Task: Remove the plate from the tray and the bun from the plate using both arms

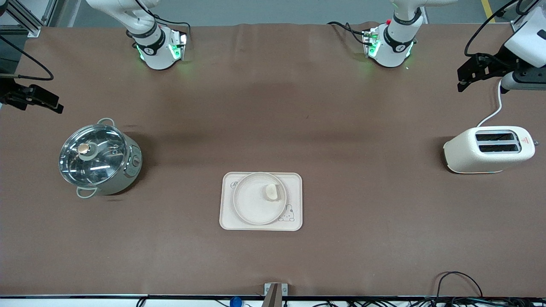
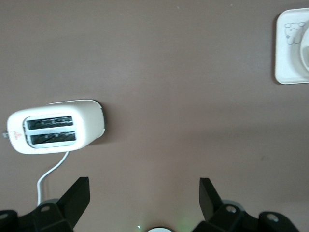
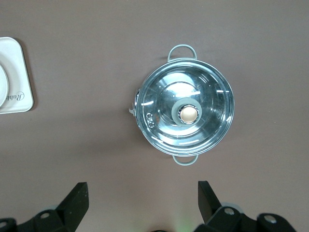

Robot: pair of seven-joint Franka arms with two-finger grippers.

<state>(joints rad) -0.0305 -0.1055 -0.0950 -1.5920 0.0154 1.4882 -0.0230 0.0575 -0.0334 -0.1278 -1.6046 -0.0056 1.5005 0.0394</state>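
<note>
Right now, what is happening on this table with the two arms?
Nothing is being handled yet. The bun lies on the plate, and the plate sits on the tray in the middle of the table. Both arms wait, raised and apart: the left pincer is open over the toaster end, and the right pincer is open over the pot end. Neither touches anything.

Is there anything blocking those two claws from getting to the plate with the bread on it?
Nothing visible does. The left gripper hangs open above the toaster, the right gripper open above the pot. Only bare table lies between them and the plate on the tray.
</note>
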